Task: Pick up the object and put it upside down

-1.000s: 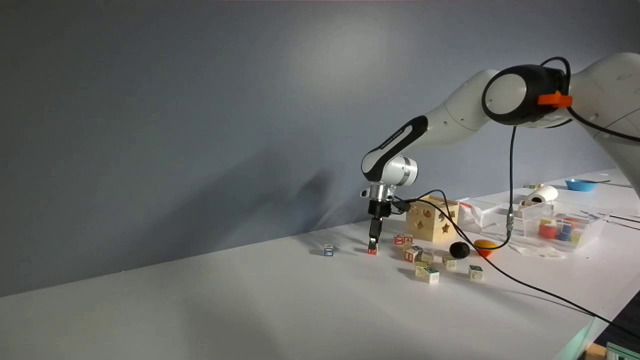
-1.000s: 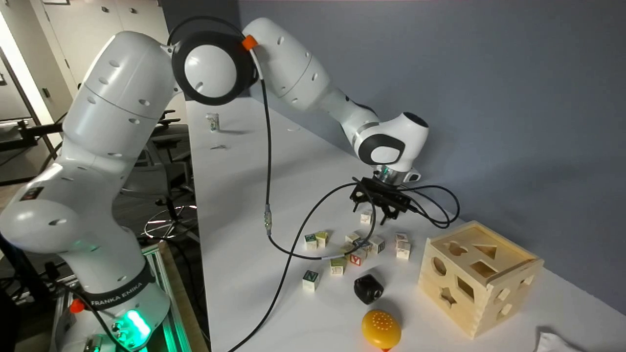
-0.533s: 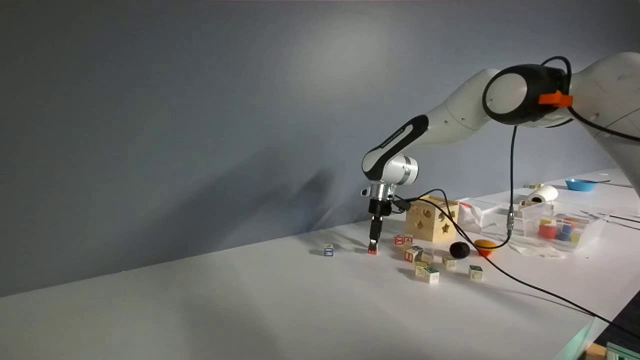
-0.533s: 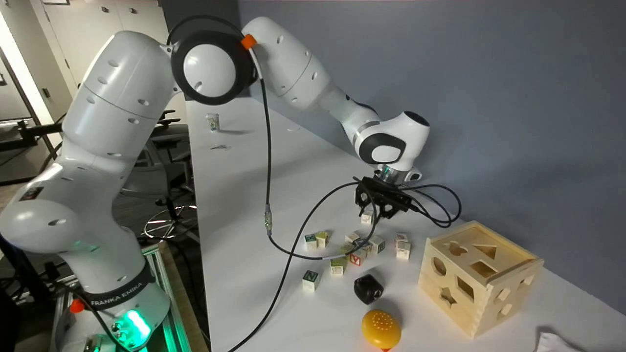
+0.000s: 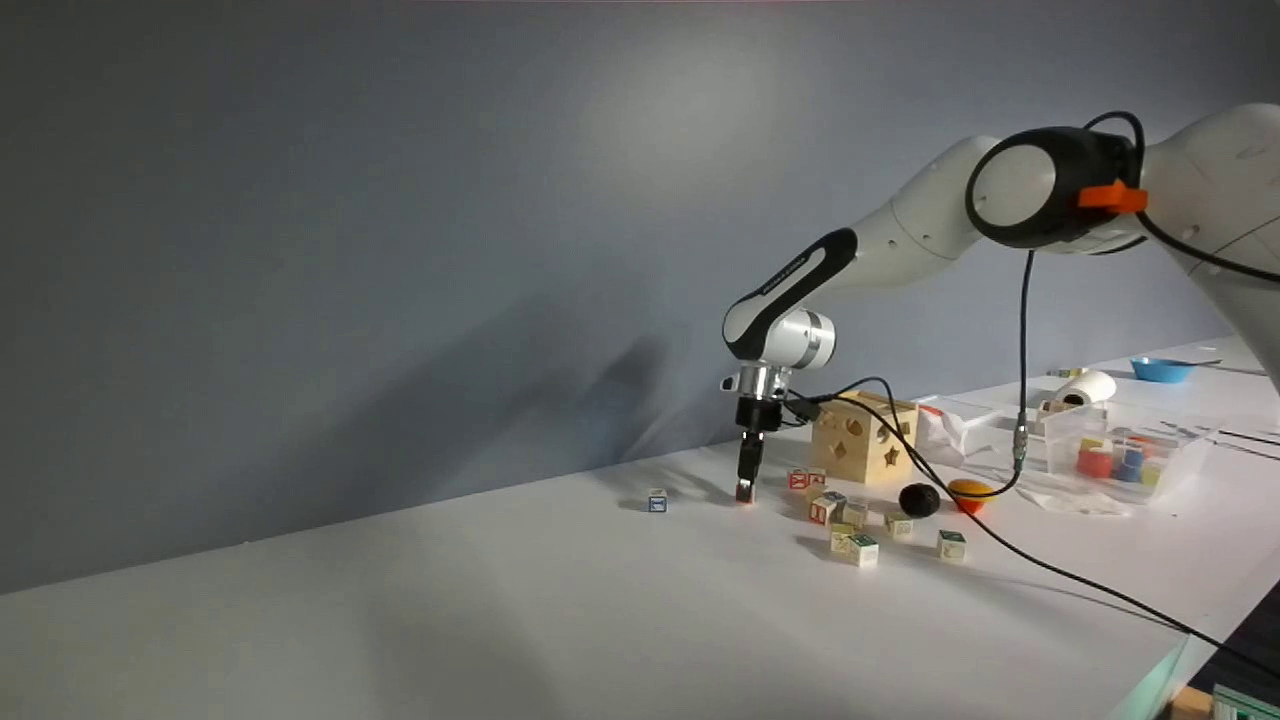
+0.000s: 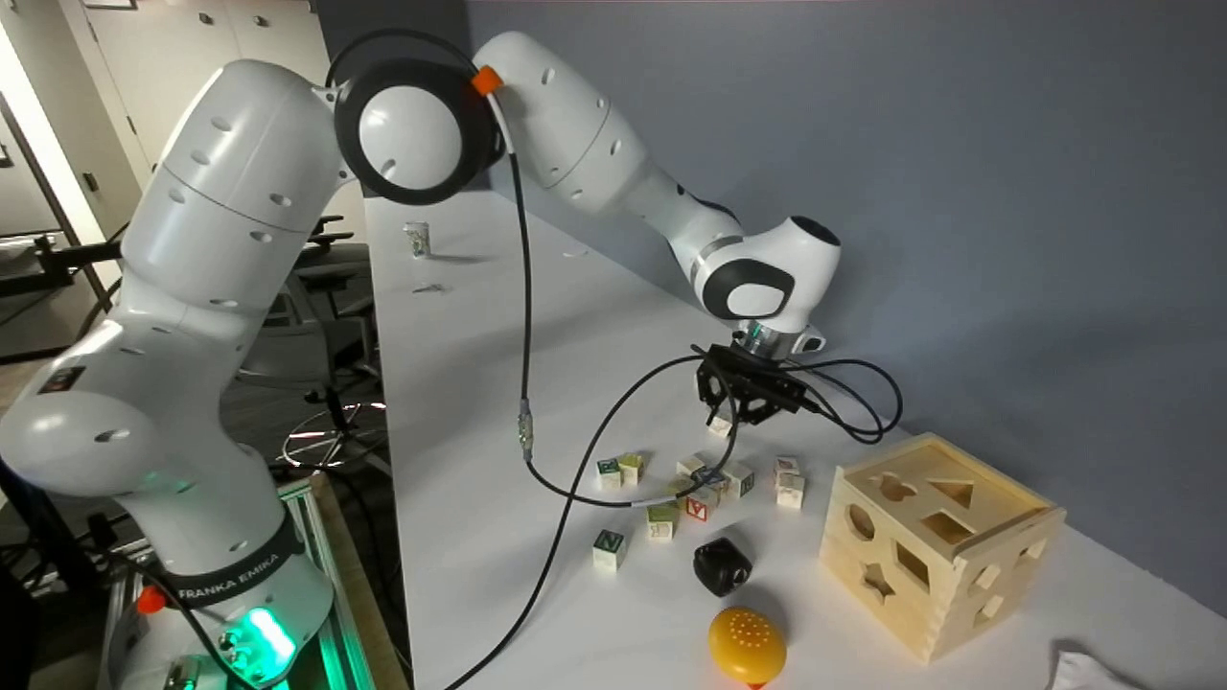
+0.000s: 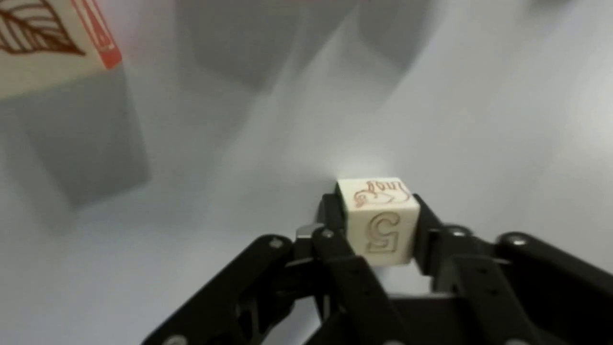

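The object is a small cream block [image 7: 381, 235] with red edging, standing between my gripper's two black finger pads in the wrist view. A brown 5 marks one of its faces, and a red-brown drawing another. My gripper [image 7: 377, 211] is shut on it, a pad pressed to each side. In the exterior views the block [image 5: 745, 494] is mostly hidden behind the fingertips, and a pale part of the block [image 6: 721, 425] peeks out from behind the black fingers. It is at or barely above the white table; whether it touches the surface I cannot tell.
Several letter blocks [image 6: 703, 503] lie clustered nearby, and a lone blue-edged block [image 5: 657, 501] stands apart. A wooden shape box [image 6: 944, 546], a black ball [image 6: 722, 566] and a yellow toy [image 6: 748, 644] are close by. A black cable [image 6: 613, 422] loops over the blocks. Wall behind.
My gripper's fingers have come together onto the block from an open stance. The block seems a touch higher now, and the arm has otherwise hardly moved.
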`<state>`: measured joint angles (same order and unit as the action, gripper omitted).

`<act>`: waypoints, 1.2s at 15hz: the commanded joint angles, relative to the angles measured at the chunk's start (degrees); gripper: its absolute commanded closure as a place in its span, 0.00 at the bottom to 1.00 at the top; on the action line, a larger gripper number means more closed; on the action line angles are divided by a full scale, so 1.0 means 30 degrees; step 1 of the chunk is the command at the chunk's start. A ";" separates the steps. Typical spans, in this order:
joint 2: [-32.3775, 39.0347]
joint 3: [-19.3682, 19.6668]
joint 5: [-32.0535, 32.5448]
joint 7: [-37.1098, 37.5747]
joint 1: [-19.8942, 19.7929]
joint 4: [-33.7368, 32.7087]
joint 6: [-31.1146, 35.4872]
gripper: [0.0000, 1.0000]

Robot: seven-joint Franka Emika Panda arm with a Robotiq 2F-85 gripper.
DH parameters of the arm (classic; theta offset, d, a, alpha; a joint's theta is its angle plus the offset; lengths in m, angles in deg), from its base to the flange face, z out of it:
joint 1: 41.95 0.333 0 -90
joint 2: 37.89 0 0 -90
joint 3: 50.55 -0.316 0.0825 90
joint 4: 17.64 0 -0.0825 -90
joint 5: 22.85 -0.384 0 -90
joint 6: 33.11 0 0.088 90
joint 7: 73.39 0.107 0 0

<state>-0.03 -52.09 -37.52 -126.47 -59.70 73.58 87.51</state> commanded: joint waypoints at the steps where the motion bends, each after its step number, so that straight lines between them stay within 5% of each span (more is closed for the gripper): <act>1: -0.0393 -0.0212 -0.0133 -0.0018 -0.0137 0.0328 -0.0265 0.67; 7: -0.0436 -0.0216 -0.0158 -0.0049 -0.0183 0.0393 -0.0332 0.63; 11: -0.0458 -0.0196 -0.0120 -0.0023 -0.0164 0.0420 -0.0319 0.35; 15: -0.0484 -0.0203 -0.0103 -0.0003 -0.0147 0.0427 -0.0432 0.20; 18: -0.0480 -0.0285 -0.0531 0.0103 -0.0374 0.0328 -0.1113 0.19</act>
<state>-0.05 -52.15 -37.65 -126.47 -59.76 73.63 86.70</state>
